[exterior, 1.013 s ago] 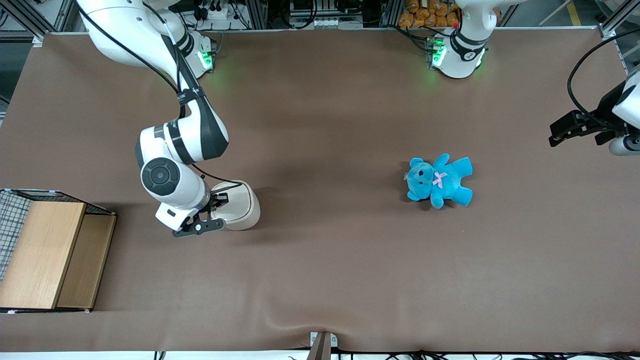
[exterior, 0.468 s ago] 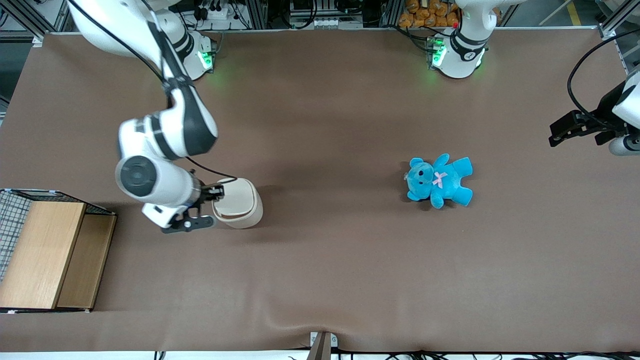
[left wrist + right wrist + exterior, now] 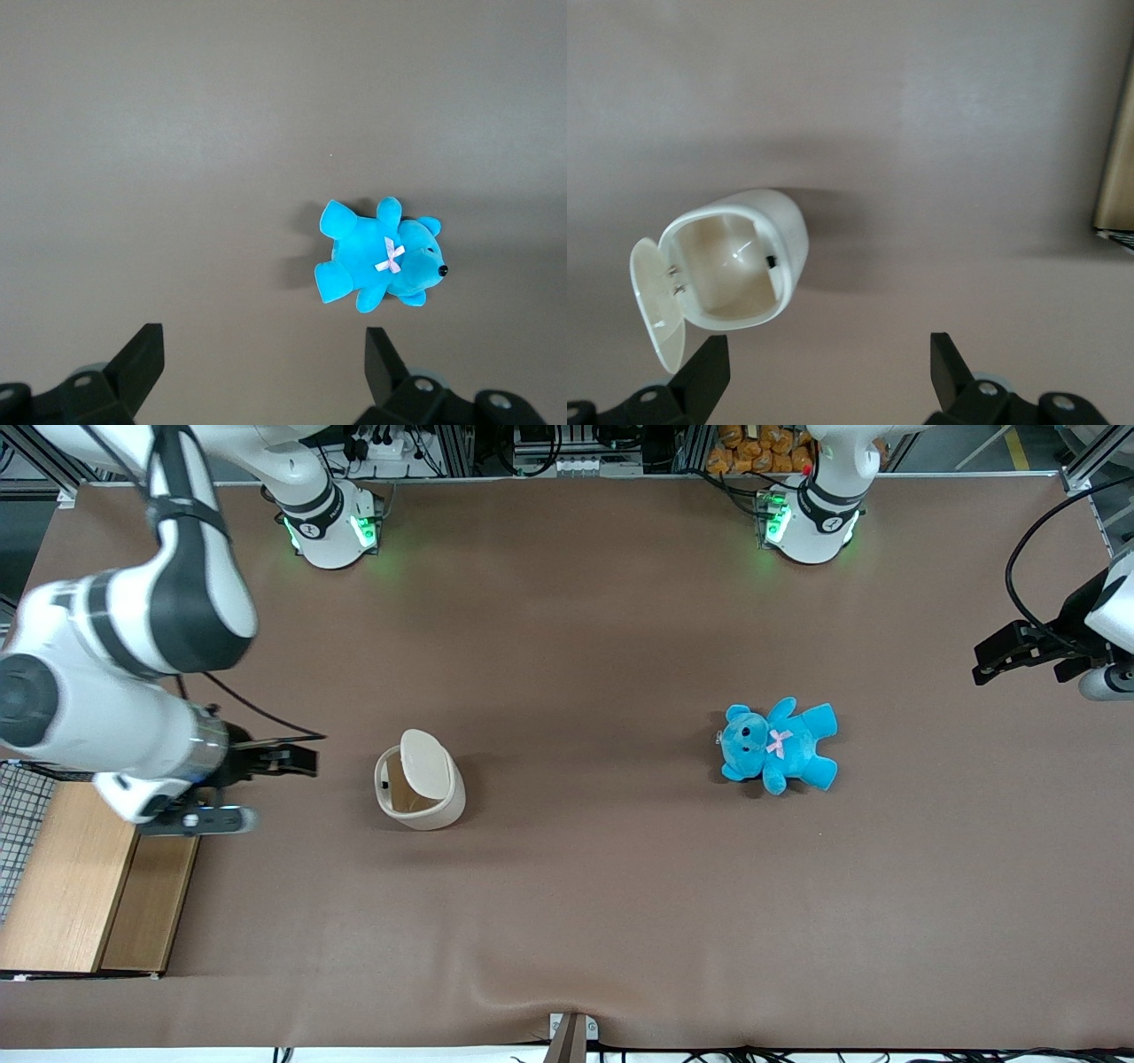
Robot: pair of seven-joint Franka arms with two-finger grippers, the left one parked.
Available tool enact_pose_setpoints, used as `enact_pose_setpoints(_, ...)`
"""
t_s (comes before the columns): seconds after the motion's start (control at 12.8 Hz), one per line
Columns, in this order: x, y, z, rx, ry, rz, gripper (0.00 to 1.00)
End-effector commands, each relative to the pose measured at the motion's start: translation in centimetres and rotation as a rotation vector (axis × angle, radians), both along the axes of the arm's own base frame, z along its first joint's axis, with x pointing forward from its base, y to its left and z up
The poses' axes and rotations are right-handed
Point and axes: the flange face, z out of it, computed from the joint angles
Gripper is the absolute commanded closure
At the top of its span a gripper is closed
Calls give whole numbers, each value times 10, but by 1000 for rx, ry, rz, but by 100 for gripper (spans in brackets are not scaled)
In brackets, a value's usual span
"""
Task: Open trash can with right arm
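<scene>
The cream-white trash can (image 3: 416, 784) stands on the brown table with its hinged lid (image 3: 423, 764) tipped up and its tan inside showing. In the right wrist view the trash can (image 3: 740, 257) shows open, its lid (image 3: 656, 305) hanging off the rim. My right arm's gripper (image 3: 276, 762) is open and empty. It hangs apart from the can, toward the working arm's end of the table, by the wooden box. In the right wrist view the gripper (image 3: 827, 376) has its black fingers (image 3: 702, 370) spread wide over bare table.
A wooden box (image 3: 80, 877) with a wire basket (image 3: 18, 797) beside it sits at the working arm's end of the table; its edge shows in the right wrist view (image 3: 1116, 168). A blue teddy (image 3: 778, 746) lies toward the parked arm's end, also in the left wrist view (image 3: 381, 261).
The gripper was at the can's lid, then pulled away toward the wooden box and rose. The lid went from shut to tipped open.
</scene>
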Motion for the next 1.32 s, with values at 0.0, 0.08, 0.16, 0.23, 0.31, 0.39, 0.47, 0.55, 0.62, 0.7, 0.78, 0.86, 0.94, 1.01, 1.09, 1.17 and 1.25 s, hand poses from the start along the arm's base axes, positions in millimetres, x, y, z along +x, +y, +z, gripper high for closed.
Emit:
enact_pose_setpoints(0.0, -4, -16, 47, -57, -71, 5, 0)
enact_pose_setpoints(0.08, -12, -17, 69, -104, -105, 20, 0)
enact_pose_setpoints(0.16, -19, -20, 78, -122, -100, 14, 0)
enact_pose_setpoints(0.23, -28, -24, 90, -121, -87, 7, 0)
enact_pose_setpoints(0.31, -37, -34, 104, -105, -91, -11, 0)
enact_pose_setpoints(0.39, -46, -55, 108, -99, -83, -33, 0)
enact_pose_setpoints(0.47, -51, -72, 115, -93, -92, -54, 0)
enact_pose_setpoints(0.55, -58, -85, 124, -81, -102, -74, 0)
enact_pose_setpoints(0.62, -69, -87, 142, -65, -126, -53, 0)
enact_pose_setpoints(0.7, -74, -88, 149, -65, -138, -49, 0)
enact_pose_setpoints(0.78, -81, -94, 157, -61, -150, -56, 0)
enact_pose_setpoints(0.86, -90, -103, 160, -56, -154, -60, 0)
enact_pose_setpoints(0.94, -100, -110, 167, -52, -163, -64, 0)
enact_pose_setpoints(1.01, -104, -116, 169, -51, -155, -72, 0)
enact_pose_setpoints(1.09, -109, -122, 172, -49, -153, -78, 0)
enact_pose_setpoints(1.17, -116, -128, 180, -46, -164, -71, 0)
enact_pose_setpoints(1.25, -119, -130, 182, -44, -165, -56, 0)
